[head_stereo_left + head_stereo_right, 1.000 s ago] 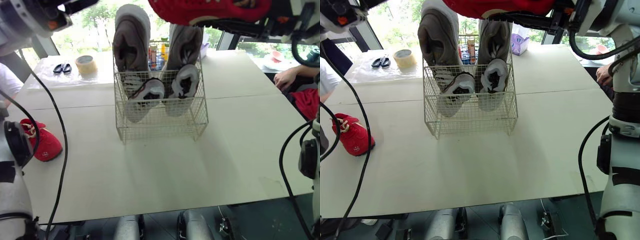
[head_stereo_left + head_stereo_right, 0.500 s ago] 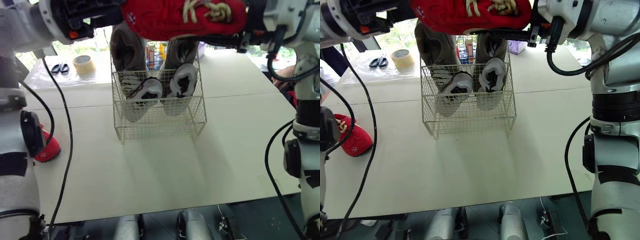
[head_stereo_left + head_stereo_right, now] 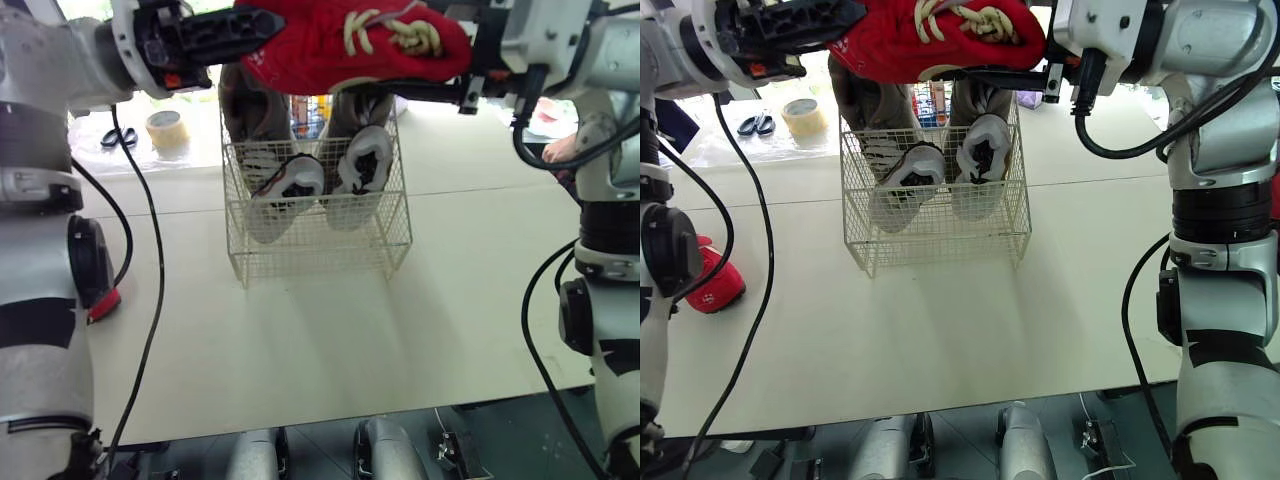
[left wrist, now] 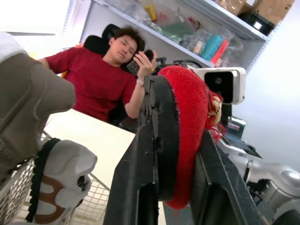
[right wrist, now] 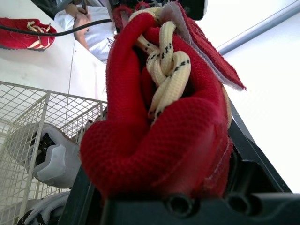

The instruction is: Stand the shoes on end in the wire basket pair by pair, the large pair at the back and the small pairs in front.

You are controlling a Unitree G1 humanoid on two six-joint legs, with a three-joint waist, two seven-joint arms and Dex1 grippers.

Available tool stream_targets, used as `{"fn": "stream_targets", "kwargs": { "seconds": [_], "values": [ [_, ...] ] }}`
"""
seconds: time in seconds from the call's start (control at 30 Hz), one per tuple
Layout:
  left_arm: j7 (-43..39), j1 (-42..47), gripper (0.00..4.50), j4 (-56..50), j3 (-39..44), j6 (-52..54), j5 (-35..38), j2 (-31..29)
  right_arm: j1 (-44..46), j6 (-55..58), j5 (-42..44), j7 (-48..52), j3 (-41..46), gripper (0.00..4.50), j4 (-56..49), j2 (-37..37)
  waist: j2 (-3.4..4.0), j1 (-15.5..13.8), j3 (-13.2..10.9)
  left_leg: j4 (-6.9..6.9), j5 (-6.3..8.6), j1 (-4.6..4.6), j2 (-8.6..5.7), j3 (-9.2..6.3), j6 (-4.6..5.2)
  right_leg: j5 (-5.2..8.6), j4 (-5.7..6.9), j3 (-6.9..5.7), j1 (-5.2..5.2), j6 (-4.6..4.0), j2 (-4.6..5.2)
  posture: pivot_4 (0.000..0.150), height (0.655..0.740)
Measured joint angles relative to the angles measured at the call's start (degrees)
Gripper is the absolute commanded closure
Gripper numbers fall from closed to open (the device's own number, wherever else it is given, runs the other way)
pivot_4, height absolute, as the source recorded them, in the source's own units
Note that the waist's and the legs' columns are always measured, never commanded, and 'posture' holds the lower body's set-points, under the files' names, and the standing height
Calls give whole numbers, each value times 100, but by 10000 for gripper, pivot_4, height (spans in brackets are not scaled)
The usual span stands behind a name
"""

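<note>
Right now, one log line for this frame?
left pincer: shut on red shoe | right pincer: shut on same shoe | shoe: above wire basket | in basket: large pair back, small pair front | second red shoe: on table

A roll of tape (image 3: 165,128) and black scissors (image 3: 118,137) are being kept just beside each other at the far left of the white table (image 3: 330,330). A purple box (image 3: 1030,98) is being left at its far edge. In the left wrist view, a seated person in a red shirt (image 4: 101,79) is being shown, a dark object being held up in one hand, with stocked shelves (image 4: 201,28) behind.
</note>
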State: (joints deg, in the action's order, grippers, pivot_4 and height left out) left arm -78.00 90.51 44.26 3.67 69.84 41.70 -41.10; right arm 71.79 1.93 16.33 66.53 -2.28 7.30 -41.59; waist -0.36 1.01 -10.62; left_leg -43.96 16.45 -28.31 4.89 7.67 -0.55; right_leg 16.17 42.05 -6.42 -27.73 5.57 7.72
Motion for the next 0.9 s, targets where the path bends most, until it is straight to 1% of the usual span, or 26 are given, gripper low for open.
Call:
{"fn": "stream_targets", "kwargs": {
  "seconds": [0.07, 0.1, 0.2, 0.27, 0.3, 0.37, 0.4, 0.43, 0.47, 0.5, 0.53, 0.63, 0.77, 0.9],
  "values": [
    [359, -126, 42366, -4, 449, 274, 184, 14, -234, 540, 365, -225, 279, 3381, -297, -3, -1, 2, 1, 1, 0, 1, 1, -4, 0, 0, -1, 0, 3, 0, -1, 1500, 6675],
    [548, -247, 42366, -47, 747, 371, 292, -45, -456, 861, 600, -368, 526, 216, -413, -10, -2, 4, 1, -1, 0, 3, 1, -5, 0, 0, -1, 0, 7, 0, 0, 1500, 6675],
    [1284, -688, 42366, -277, 1825, 577, 654, -229, -1271, 2002, 1437, -1163, 1421, 216, -620, 101, -2, 2, 1, -5, -1, 3, 1, -8, 1, 0, 4, -1, 8, 0, 0, 1500, 6675],
    [1980, -970, 42366, -668, 2639, 694, 990, -50, -1681, 2767, 2319, -2161, 2142, 216, -970, 687, -2, -10, 2, -11, -1, 11, 2, -15, 0, 0, 11, -2, 18, 0, 0, 1500, 6675],
    [2269, -1065, 42366, -854, 2940, 731, 1178, 132, -1782, 3035, 2767, -2649, 2369, 216, -1135, 1051, -2, -21, 1, -19, -1, 12, 2, -18, 0, 0, 18, -3, 21, 0, 0, 1500, 6675],
    [3069, -1327, 42366, -1524, 3566, 737, 1666, 731, -1896, 3390, 3928, -3944, 2690, 216, -1643, 2129, -2, -29, 4, -22, -2, 30, 3, -26, 0, -1, 16, -5, 45, -1, 1, 1500, 6675],
    [3413, -1424, 42366, -1788, 3758, 738, 1892, 1026, -1923, 3450, 4381, -4460, 2685, 216, -1829, 2587, -1, -31, 4, -24, -2, 26, 2, -26, 0, -1, 19, -5, 42, -1, 1, 1500, 6675],
    [3752, -1519, 42366, -2035, 3916, 724, 2091, 1287, -1919, 3451, 4725, -4898, 2676, 216, -1971, 3007, -1, -31, 4, -25, -2, 27, 2, -28, 0, -1, 19, -5, 44, -1, 1, 1500, 6675],
    [3963, -1582, 42366, -2165, 3991, 723, 2235, 1473, -1919, 3446, 4937, -5152, 2611, 216, -2059, 3251, -1, -39, 4, -26, -1, 26, 1, -27, 0, -1, 19, -4, 44, -1, 1, 1500, 6675],
    [4369, -1687, 42366, -2385, 4132, 690, 2498, 1728, -1879, 3410, 5159, -5533, 2515, 216, -2131, 3566, -1, -35, 4, -26, -1, 20, 0, -28, 1, -1, 17, -5, 39, -1, 1, 1500, 6675],
    [4687, -1765, 42366, -2554, 4249, 623, 2746, 1952, -1801, 3353, 5263, -5772, 2445, 216, -2160, 3833, -1, -28, 4, -25, -1, 20, 0, -27, 1, -1, 16, -4, 39, -1, 1, 1500, 6675],
    [5432, -1934, 42366, -2826, 4348, 440, 3357, 2371, -1484, 3213, 5466, -6122, 2255, 216, -2078, 4126, -1, -22, 4, -23, 0, 15, -1, -29, 2, -1, 16, -5, 35, -1, 0, 1500, 6675],
    [6125, -2143, 42366, -3077, 4273, 177, 4077, 2578, -1318, 3115, 5634, -6185, 2068, 216, -2057, 4200, -3, -17, 5, -23, 2, 15, -1, -29, 5, -1, 14, -5, 35, -1, -1, 1500, 6675],
    [6502, -2407, 42366, -3286, 3974, -39, 4562, 2713, -1293, 3078, 5641, -6152, 1853, 216, -2035, 4226, -2, -20, 6, -23, 2, 14, -2, -29, 6, -1, 14, -6, 35, -1, -2, 1500, 6675]
  ]
}}
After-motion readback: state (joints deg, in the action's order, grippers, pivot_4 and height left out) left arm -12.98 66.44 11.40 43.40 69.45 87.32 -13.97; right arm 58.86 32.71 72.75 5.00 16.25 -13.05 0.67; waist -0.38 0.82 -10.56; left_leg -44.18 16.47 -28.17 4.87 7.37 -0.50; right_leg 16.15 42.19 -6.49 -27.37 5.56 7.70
